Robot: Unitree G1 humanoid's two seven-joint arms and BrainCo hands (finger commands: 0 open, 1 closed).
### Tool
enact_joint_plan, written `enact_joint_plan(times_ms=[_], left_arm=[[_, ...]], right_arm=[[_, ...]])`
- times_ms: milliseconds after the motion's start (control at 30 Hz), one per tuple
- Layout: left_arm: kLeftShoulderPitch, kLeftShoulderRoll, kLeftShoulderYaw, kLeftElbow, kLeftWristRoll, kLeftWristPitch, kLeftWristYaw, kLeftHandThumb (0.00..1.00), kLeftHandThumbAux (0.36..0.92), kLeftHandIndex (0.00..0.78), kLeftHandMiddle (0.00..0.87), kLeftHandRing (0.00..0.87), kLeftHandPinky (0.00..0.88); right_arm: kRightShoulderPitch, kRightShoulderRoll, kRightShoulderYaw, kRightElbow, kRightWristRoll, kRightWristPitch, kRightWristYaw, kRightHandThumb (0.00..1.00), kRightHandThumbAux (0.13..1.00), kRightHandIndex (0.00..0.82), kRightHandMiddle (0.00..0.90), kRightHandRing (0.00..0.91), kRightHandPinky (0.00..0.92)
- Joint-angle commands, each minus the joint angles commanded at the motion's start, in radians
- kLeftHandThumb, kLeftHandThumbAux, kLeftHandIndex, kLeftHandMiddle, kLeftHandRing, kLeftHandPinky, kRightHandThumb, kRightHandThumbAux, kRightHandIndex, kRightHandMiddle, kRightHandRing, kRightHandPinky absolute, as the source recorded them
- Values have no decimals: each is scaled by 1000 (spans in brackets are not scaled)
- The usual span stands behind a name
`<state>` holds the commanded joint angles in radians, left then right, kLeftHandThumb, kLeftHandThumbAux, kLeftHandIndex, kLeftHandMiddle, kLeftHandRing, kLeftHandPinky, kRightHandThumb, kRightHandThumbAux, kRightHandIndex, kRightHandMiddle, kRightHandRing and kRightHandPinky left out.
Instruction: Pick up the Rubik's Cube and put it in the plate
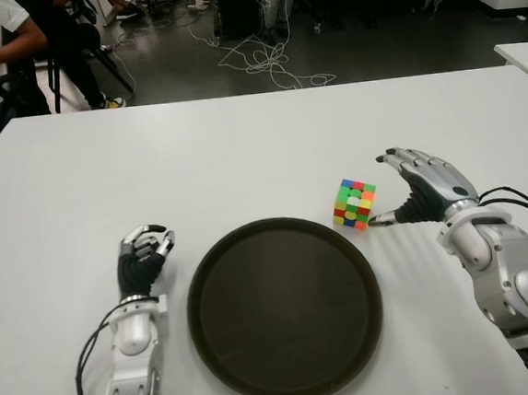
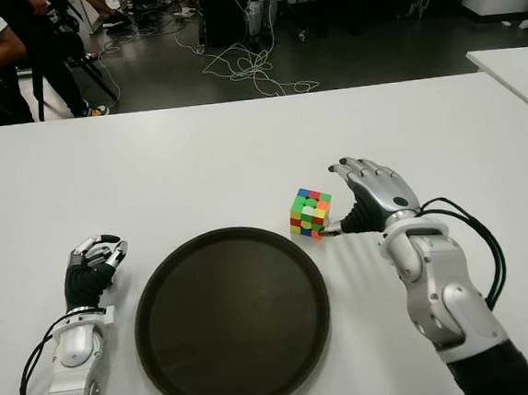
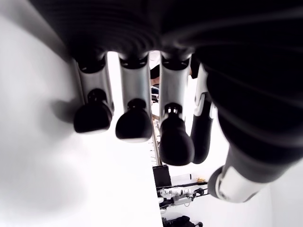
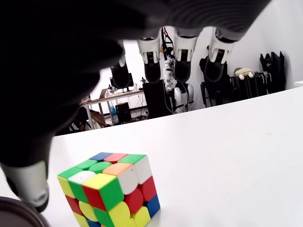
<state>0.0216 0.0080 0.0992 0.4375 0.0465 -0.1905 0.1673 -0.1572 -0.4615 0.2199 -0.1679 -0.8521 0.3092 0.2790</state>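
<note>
1. Rubik's Cube, a multicoloured plastic puzzle cube (image 1: 354, 202), is sitting on the white desk (image 1: 242, 153), just beside the far right rim of the round dark brown plate (image 1: 285, 308). It is outside the plate, and it is not touching the rim.
2. Right hand (image 1: 409, 189) is hovering just to the right of the cube, fingers spread and holding nothing; the thumb tip is lying near the cube's lower edge, contact not confirmed.
3. Left hand (image 1: 143, 254) is showing to the left of the plate, fingers curled, holding nothing.
4. Progress: grasp not yet made; pick-up, carry and placing in the plate are all remaining.
5. Orientation: the cube is standing flat, turned so one side face is roughly facing the robot. It has no long axis.
</note>
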Motion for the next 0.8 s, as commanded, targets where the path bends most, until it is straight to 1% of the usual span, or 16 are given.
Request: enact_joint_plan(times_ms=[167,333,600,800], left_arm=[[-1,-1,0,6,2,-12,2,703,708,442,807,830,809],[-1,0,-3,8,11,-11,8,703,708,442,803,826,805],[3,1,-5,-2,21,-2,15,702,708,442,804,828,812],[2,1,-4,-4,13,4,7,701,708,442,808,832,814]], right_arm=[[-9,-8,4,12,7,-12,8,0,652,0,0,0,0],[-14,-11,7,18,7,-18,11,0,652,0,0,0,0],[-36,-14,13,37,11,-17,32,0,657,0,0,0,0],[-61,-13,13,70,24,-31,35,0,659,0,0,0,0]])
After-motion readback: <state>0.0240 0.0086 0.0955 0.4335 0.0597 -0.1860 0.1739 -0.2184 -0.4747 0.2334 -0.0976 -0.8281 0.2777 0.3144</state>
